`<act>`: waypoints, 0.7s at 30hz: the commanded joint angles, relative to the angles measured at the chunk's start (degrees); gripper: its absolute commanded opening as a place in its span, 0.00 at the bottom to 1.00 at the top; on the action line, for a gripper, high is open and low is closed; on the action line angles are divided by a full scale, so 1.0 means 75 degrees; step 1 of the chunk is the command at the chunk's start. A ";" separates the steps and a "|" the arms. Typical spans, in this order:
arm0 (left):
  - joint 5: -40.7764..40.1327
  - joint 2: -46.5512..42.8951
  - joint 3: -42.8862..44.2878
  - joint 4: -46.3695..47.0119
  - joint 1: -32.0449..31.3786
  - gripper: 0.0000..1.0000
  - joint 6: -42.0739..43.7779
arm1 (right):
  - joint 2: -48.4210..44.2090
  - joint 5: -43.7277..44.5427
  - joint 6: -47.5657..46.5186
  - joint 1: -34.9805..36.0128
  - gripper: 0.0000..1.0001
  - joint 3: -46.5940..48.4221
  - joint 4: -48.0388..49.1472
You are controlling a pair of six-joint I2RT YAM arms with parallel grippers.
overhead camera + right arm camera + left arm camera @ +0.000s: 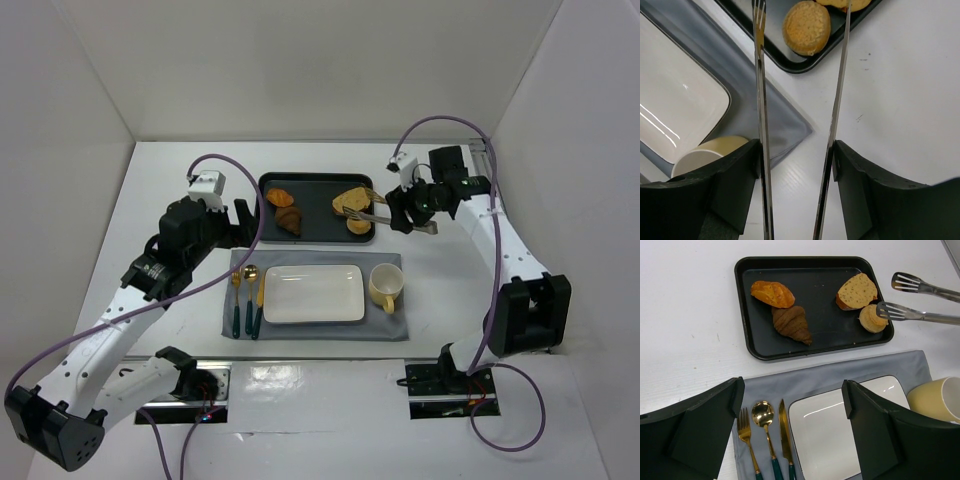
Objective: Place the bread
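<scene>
The bread, a small round golden-tan bun [357, 225] [871, 318] [806, 27], lies in the near right corner of the black tray [315, 182] [820, 290] [790, 62]. My right gripper [402, 215] [796, 150] holds metal tongs [380, 208] [920, 286] [760, 100]. The tongs are spread open, with one tip on each side of the bun. I cannot tell whether they touch it. My left gripper [240, 218] [792, 390] is open and empty beside the left edge of the black tray. A white rectangular plate [313, 293] [830, 430] [675, 95] lies on the mat.
The tray also holds an oval bread slice [350, 200] [856, 291], a dark croissant [290, 218] [791, 322] and an orange pastry [279, 196] [772, 293]. A yellow mug [386, 287] [937, 397] [705, 155] stands right of the plate, gold cutlery [247, 295] [765, 430] left.
</scene>
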 commanded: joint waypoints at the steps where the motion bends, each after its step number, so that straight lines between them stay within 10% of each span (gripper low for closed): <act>1: 0.0017 -0.0170 -0.0009 0.0284 0.0046 0.98 0.0030 | -0.0198 -0.0138 -0.0042 -0.0013 0.67 -0.0124 -0.0100; 21: 0.0017 -0.0240 -0.0009 0.0284 0.0046 0.98 0.0030 | 0.0248 -0.0278 0.0098 0.0057 0.65 -0.0957 0.0673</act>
